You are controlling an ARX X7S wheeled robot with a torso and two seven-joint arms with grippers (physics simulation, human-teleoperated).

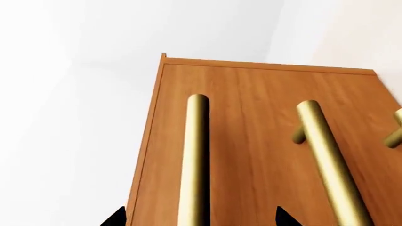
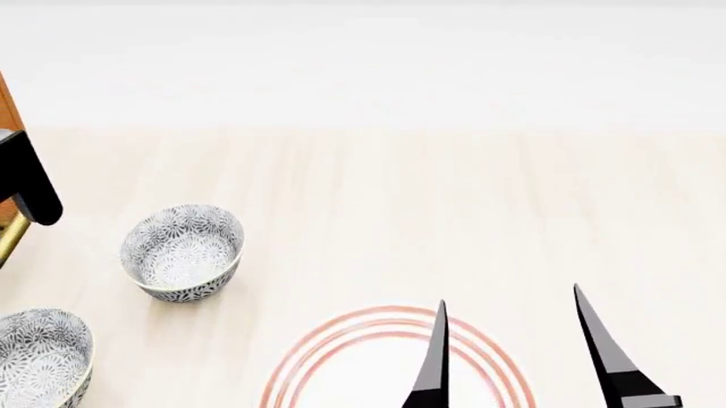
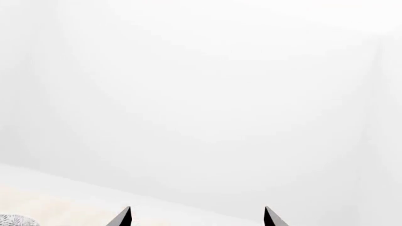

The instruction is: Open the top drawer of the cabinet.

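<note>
The reddish-brown cabinet (image 1: 257, 141) fills the left wrist view, with two brass bar handles on its front. My left gripper (image 1: 199, 217) is open, and its dark fingertips (image 1: 118, 217) stand on either side of one handle (image 1: 196, 155), the one nearer the cabinet's outer edge. They are not closed on it. I cannot tell for certain that this is the top drawer's handle. The second handle (image 1: 328, 160) lies beside it. In the head view only a sliver of the cabinet (image 2: 6, 110) shows at the far left, behind my left arm (image 2: 25, 183). My right gripper (image 2: 516, 353) is open and empty.
Two patterned bowls (image 2: 182, 251) (image 2: 40, 357) stand on the light wooden table near the cabinet. A white plate with red rings (image 2: 340, 357) lies under my right gripper. In the right wrist view that gripper (image 3: 196, 217) faces a white wall.
</note>
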